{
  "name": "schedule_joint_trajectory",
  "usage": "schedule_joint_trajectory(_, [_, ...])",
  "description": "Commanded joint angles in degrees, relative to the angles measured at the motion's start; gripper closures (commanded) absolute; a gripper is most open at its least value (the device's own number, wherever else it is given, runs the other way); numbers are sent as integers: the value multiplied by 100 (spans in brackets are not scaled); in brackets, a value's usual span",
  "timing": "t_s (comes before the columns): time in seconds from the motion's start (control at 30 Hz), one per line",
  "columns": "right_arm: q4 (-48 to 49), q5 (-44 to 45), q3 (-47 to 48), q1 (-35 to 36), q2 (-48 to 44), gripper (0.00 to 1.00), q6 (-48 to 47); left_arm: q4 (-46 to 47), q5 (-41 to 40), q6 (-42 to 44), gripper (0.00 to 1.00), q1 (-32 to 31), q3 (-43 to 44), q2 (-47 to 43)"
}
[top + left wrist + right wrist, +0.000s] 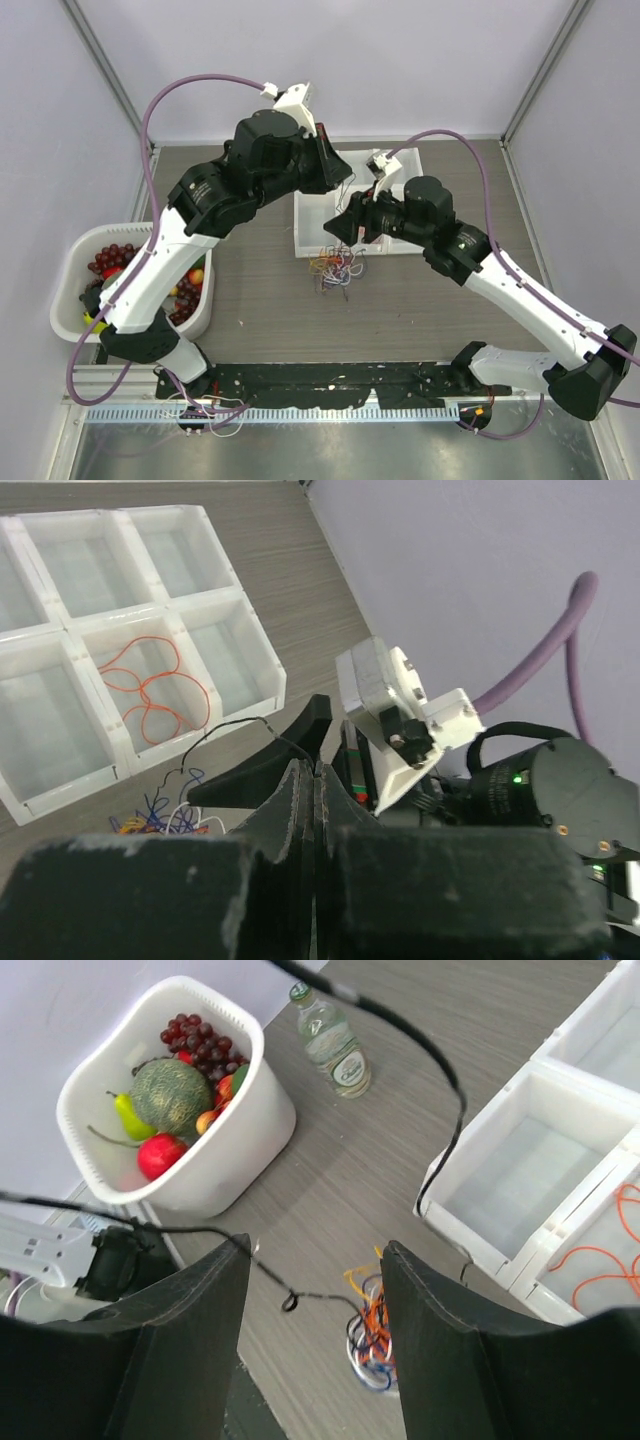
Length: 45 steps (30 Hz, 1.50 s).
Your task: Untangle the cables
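Lying in a heap on the grey counter (pixel 450 310), the thin coloured cables (pixel 338 268) sit just in front of the white plastic tray of little boxes (pixel 268 665), where one thin orange cable (pixel 150 690) lies in a box. The left fingers (pixel 316 775) are squeezed together on a thin black cable (pixel 455 1090) that stretches up from the heap. The right fingers (pixel 336 228) hang apart above the heap, holding nothing.

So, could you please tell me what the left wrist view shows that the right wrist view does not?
Only the left wrist view: the left gripper, shut on the black cable, and a purple hose. Only the right wrist view: the fruit basket and the bottle. Both: the black cable, the white tray, the orange cable inside it, and the tangled cables.
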Motion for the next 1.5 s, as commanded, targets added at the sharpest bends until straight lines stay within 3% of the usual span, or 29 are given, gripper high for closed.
schedule_joint_trajectory(0.0, [953, 719, -430, 119, 7, 42, -16, 515, 338, 24, 100, 30, 195, -372])
schedule_joint_trajectory(0.1, [1708, 738, -1055, 154, 173, 45, 256, 700, 425, 50, 100, 30, 449, -443])
schedule_joint_trajectory(0.23, [2000, 658, -2116, 277, 491, 55, 686, 815, 488, 129, 100, 39, 1124, -382])
schedule_joint_trajectory(0.33, [2230, 737, -2892, 286, 70, 56, 1065, 814, 207, 314, 100, 30, 1670, -399])
schedule_joint_trajectory(0.43, [1966, 992, -3497, 295, -388, 53, 1215, 1182, -83, 411, 100, 30, 1637, -583])
schedule_joint_trajectory(0.77, [737, 1607, -3622, 277, -818, 41, 1408, 1192, -251, 472, 100, 30, 1478, -707])
schedule_joint_trajectory(0.97, [376, 1994, -3895, 260, -1363, 41, 1567, 1210, -488, 666, 100, 39, 1592, -786])
schedule_joint_trajectory(1.1, [305, 1179, -3553, 268, -1609, 36, 1277, 1219, -445, 666, 100, 30, 1610, -812])
schedule_joint_trajectory(1.2, [-37, 1054, -2572, 286, -1733, 27, 952, 1201, -313, 639, 100, 39, 1584, -804])
schedule_joint_trajectory(1.47, [-258, 289, -453, 286, -1022, 27, 398, 1201, -225, 622, 100, 39, 1548, -777])
